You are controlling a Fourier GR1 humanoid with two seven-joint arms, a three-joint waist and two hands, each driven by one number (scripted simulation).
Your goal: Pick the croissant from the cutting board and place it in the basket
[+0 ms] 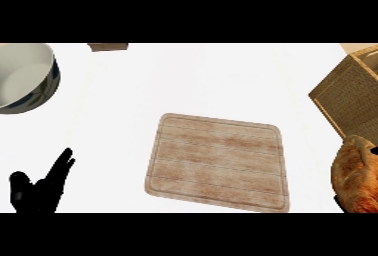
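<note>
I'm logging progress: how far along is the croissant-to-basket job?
Done: the cutting board is bare, and the croissant is off it. In hand: the croissant shows at the view's right edge, just below the basket; what carries it is hidden. Left: getting it into the basket. The left hand rests open, lower left.

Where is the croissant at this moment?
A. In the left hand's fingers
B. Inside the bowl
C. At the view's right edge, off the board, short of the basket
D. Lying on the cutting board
C: the croissant shows at the right edge of the head view, clear of the bare cutting board and just below the basket in the picture, not inside it.
</note>
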